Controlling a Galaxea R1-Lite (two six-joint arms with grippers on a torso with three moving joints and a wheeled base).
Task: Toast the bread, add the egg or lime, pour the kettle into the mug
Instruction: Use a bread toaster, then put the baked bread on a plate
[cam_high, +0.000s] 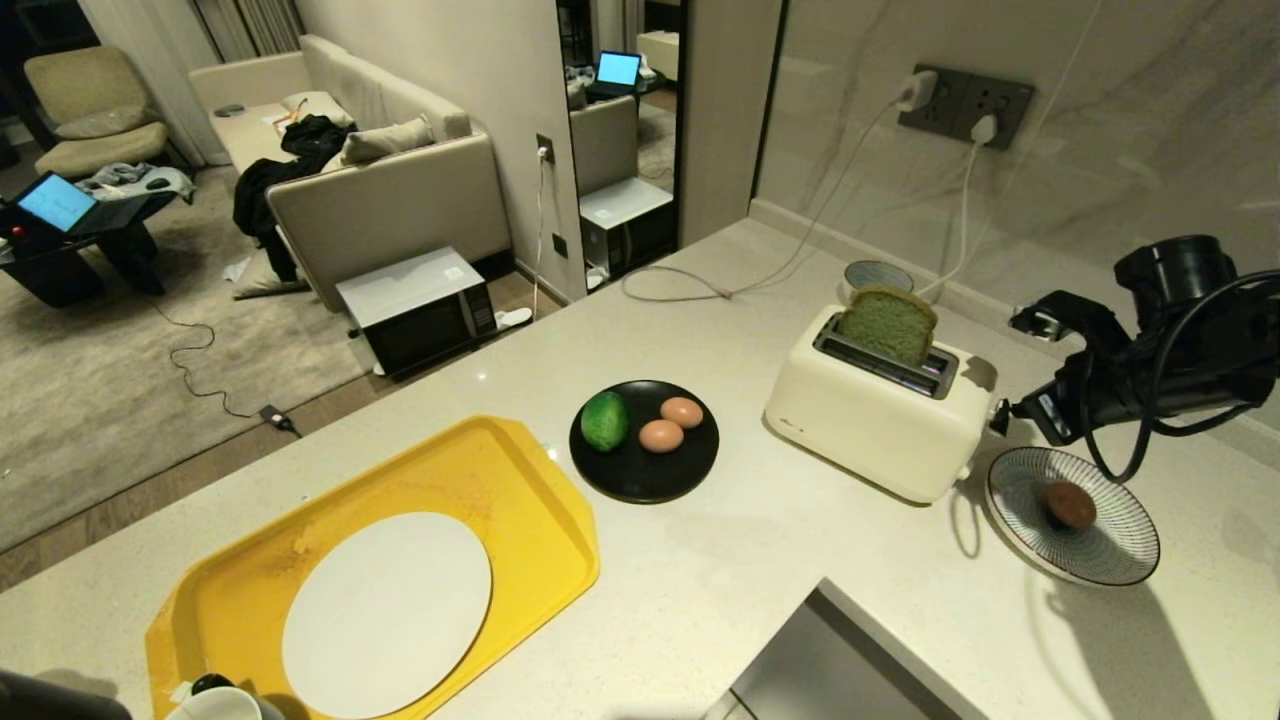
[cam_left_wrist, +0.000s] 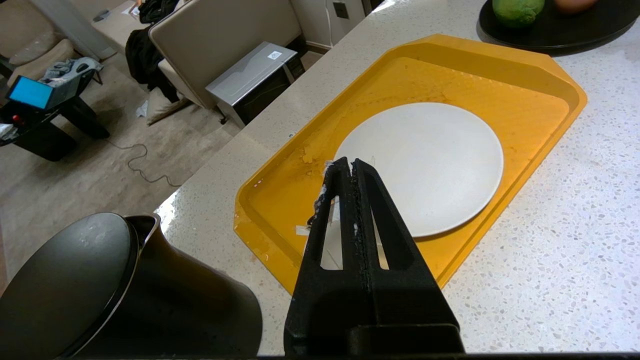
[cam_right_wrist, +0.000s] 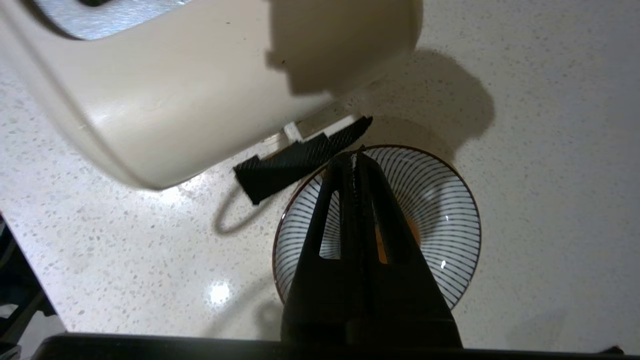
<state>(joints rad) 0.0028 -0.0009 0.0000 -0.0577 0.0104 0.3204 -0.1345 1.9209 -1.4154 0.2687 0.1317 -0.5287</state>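
The pale green bread (cam_high: 888, 325) stands upright in the slot of a cream toaster (cam_high: 870, 425). My right gripper (cam_right_wrist: 354, 156) is shut and empty, its tips just beside the toaster's black side lever (cam_right_wrist: 300, 162) and over a striped plate (cam_high: 1120, 560) that holds one egg (cam_high: 1071, 506). A lime (cam_high: 605, 420) and two more eggs (cam_high: 682, 411) lie on a black plate (cam_high: 640, 480). The left gripper (cam_left_wrist: 351, 162) is shut and empty, parked above the yellow tray (cam_left_wrist: 550, 85). The black kettle (cam_left_wrist: 100, 290) stands next to it. The mug (cam_high: 215, 705) shows at the counter's near left corner.
A white plate (cam_high: 385, 610) lies in the yellow tray (cam_high: 530, 460). A small grey bowl (cam_high: 878, 273) and white cables (cam_high: 800, 250) are behind the toaster. A grey recessed panel (cam_high: 830, 660) sits at the counter's near edge. Beyond the counter's left edge is the living-room floor.
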